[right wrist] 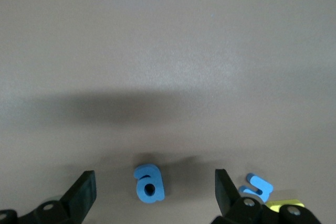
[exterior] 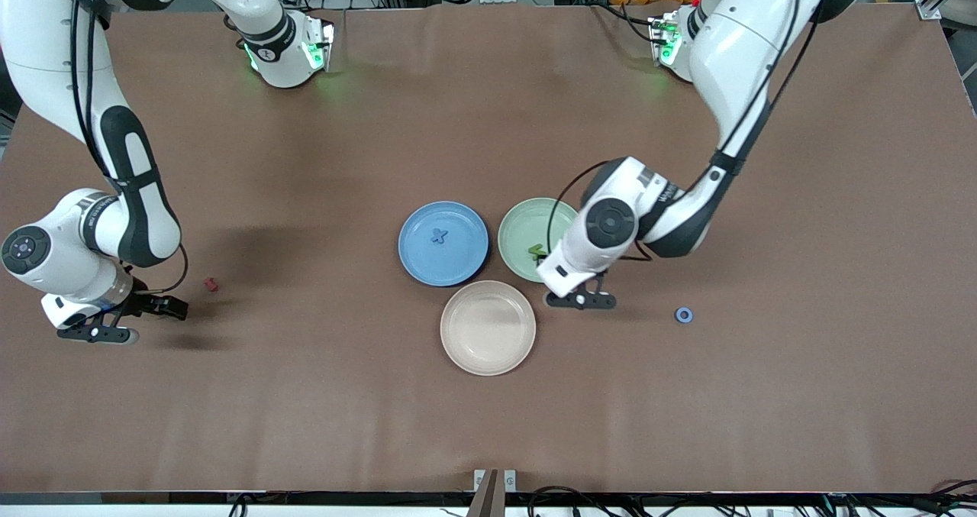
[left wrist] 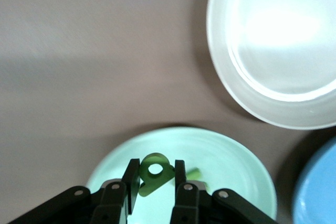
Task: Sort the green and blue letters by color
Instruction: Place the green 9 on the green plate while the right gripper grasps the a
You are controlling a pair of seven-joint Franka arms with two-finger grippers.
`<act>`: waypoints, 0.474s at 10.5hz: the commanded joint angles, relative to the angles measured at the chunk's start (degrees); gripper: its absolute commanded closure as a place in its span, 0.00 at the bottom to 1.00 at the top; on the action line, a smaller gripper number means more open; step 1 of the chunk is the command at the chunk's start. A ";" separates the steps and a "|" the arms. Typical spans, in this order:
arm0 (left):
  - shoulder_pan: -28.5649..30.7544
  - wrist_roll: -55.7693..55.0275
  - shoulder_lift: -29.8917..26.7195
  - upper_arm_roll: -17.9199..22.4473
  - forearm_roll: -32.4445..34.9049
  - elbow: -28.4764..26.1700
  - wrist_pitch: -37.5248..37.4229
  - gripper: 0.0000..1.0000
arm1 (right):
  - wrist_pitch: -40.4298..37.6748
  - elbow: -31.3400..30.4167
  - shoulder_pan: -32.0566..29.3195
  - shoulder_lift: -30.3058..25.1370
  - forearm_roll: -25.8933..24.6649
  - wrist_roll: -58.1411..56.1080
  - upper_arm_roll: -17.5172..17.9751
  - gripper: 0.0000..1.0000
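Left gripper [left wrist: 153, 182] grips a green letter [left wrist: 154, 174] over the green plate [left wrist: 231, 158]; right gripper [right wrist: 155, 192] hangs wide open.

You can read part of a brand, "WANSEED", on a strap on the right arm at the top corner of the front view. Count three plates clustered mid-table: one blue plate [exterior: 465, 261], the green one beside it toward the left arm's end, and one cream plate [exterior: 488, 357] nearest the front camera. A blue x [exterior: 438, 235] lies on the blue plate; a second green letter [exterior: 536, 250] lies on the green plate. Your right gripper sits low at its own end, over a blue a [right wrist: 148, 183], with a second blue letter [right wrist: 255, 186] and a yellow piece [right wrist: 283, 203] beside it. One blue ring-shaped letter [exterior: 684, 315] lies toward the left arm's end, one dark red letter [exterior: 211, 283] near the right arm.
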 commanded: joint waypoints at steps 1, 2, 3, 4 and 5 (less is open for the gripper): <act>-3.85 -10.91 -0.56 0.25 0.65 -1.55 -0.24 1.00 | 4.70 -6.12 -1.49 -2.74 0.73 -0.47 1.56 0.00; -4.12 -12.34 -0.56 0.16 0.47 -1.81 -0.24 1.00 | 5.06 -6.57 -1.66 -2.66 0.73 -0.47 1.65 0.00; -4.64 -13.92 -0.64 0.16 0.30 -2.51 -0.24 1.00 | 5.15 -6.92 -1.66 -2.57 0.73 -0.47 1.73 0.00; -4.82 -14.72 -1.25 0.16 0.38 -3.65 -0.24 0.34 | 5.68 -7.44 -1.66 -2.57 0.73 -0.47 1.91 0.00; -4.65 -14.98 -2.39 0.16 0.38 -4.79 -0.24 0.00 | 7.34 -8.15 -1.66 -2.39 0.82 -0.47 2.00 0.00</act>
